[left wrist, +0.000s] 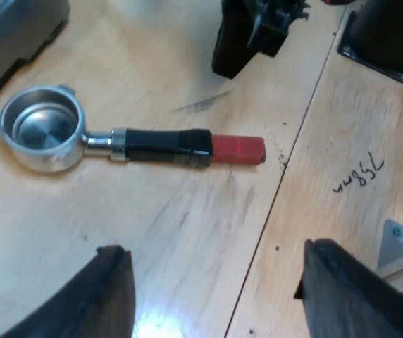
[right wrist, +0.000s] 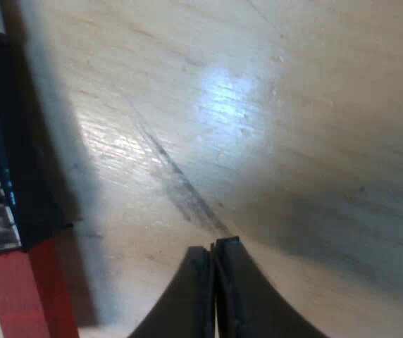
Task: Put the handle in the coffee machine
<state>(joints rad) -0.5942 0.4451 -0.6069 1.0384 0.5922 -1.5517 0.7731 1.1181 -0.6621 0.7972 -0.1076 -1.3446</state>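
Note:
The metal holder (left wrist: 43,130) lies flat on the wooden table, its round cup empty and facing up. Its dark handle (left wrist: 160,146) ends in a red tip (left wrist: 238,150). My left gripper (left wrist: 215,250) hovers open above the table, short of the handle, its two fingers wide apart and holding nothing. My right gripper (right wrist: 213,246) is shut with nothing in it, low over the bare wood, with the dark handle (right wrist: 4,141) and red tip (right wrist: 29,296) lying beside it. The right gripper (left wrist: 249,35) also appears as a black shape beyond the red tip.
The grey edge of the espresso machine (left wrist: 11,32) stands close to the holder's cup. A black base (left wrist: 385,35) sits just beyond the seam (left wrist: 286,162) between two table boards. Handwritten marks (left wrist: 360,176) are on the far board.

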